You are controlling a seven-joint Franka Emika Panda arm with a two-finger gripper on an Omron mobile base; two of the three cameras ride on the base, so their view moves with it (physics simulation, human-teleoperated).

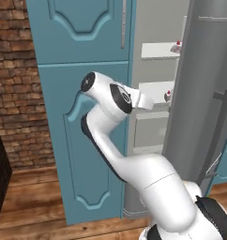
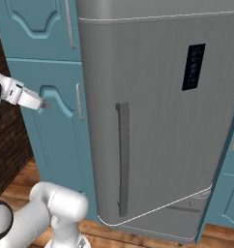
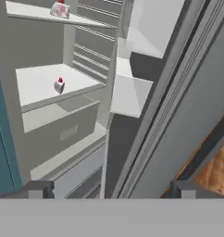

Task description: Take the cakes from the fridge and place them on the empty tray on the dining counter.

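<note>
Your jaws [image 3: 109, 187] are spread wide and hold nothing; their two dark tips sit far apart at the bottom of the hand view, aimed into the open fridge [image 3: 86, 92]. Ahead of the jaws and up to their left, one cake [image 3: 59, 85] sits on a white shelf [image 3: 40, 83], well clear of the tips. The second cake [image 3: 59, 9] rests on the higher shelf [image 3: 35, 11], farther beyond the jaws on the same side. To the right of the jaws runs the inner face of the fridge door [image 3: 178, 92] with its white door bins [image 3: 130, 95].

From the left base view you can see both cakes on their shelves, the upper one [image 1: 177, 47] and the lower one [image 1: 168, 96], past the hand. The lower one sits just beyond the wrist, near it but apart. In the right base view, the door's outer face [image 2: 157, 111] with its long handle [image 2: 122, 160] hides the interior, and the hand reaches in front of the teal cabinet [image 2: 51, 126].
</note>
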